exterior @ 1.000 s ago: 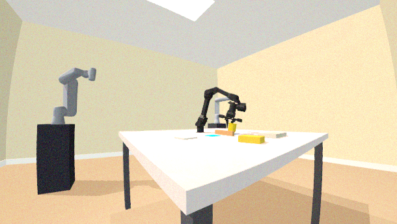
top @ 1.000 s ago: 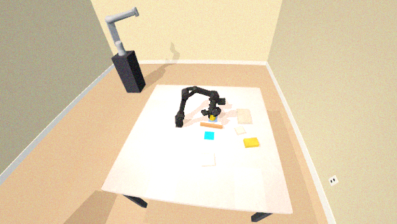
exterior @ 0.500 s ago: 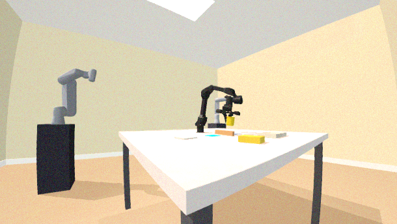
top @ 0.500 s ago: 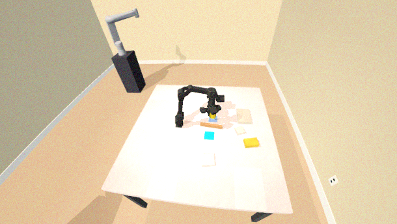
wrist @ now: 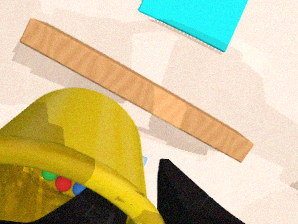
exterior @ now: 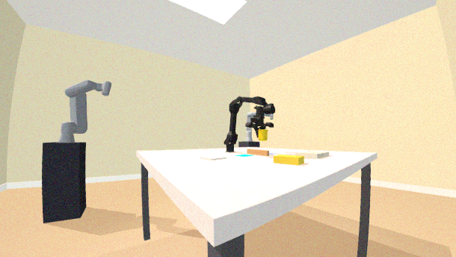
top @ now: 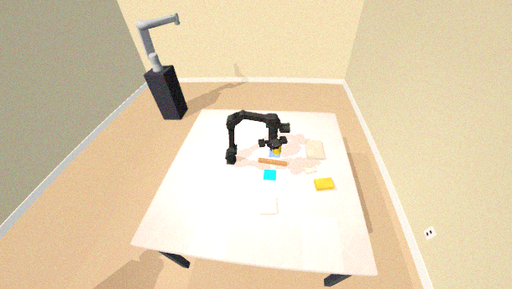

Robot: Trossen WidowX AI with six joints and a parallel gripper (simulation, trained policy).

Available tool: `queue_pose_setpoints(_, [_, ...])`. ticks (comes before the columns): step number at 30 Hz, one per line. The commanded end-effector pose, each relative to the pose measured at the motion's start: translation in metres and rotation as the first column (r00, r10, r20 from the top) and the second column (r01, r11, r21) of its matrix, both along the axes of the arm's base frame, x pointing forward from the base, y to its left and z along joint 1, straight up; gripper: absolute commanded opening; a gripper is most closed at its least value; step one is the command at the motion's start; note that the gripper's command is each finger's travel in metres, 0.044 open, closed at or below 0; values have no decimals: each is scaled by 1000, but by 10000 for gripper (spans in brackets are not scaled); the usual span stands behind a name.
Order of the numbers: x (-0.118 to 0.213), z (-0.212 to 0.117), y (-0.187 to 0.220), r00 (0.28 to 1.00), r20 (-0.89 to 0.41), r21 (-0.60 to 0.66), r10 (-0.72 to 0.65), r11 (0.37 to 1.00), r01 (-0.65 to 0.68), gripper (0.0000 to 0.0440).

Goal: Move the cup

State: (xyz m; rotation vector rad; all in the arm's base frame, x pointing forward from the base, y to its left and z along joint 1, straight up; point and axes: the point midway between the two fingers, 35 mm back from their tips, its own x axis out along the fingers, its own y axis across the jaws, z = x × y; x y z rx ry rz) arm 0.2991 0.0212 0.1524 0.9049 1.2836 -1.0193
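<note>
Wrist view: we find the gripper (top: pixel 274 144) (exterior: pixel 260 128) (wrist: pixel 145 166) nearly closed, clamped on the wall of the cup (top: pixel 277 149) (exterior: pixel 263 134) (wrist: pixel 95 120), raised above the table (top: pixel 227 202) (exterior: pixel 209 183) (wrist: pixel 280 75). We judge it light and stiff; its loose marbles (wrist: pixel 63 183) favour this rim hold, kept level.

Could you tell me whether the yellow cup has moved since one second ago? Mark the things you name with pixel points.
Yes; the yellow cup (top: pixel 277 149) (exterior: pixel 263 134) (wrist: pixel 95 120) has risen, now higher above the table (top: pixel 210 189) (exterior: pixel 209 187).
</note>
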Motion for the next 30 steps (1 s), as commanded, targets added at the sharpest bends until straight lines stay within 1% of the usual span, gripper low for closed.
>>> queue_pose_setpoints(1, [6,5,-14,999,38,-8,-36,999,37,0])
queue_pose_setpoints(15, [13,5,-62,984,107,-13,-143,989,145,0])
queue_pose_setpoints(30, [8,-14,-101,963,135,-14,-234,971,238,0])
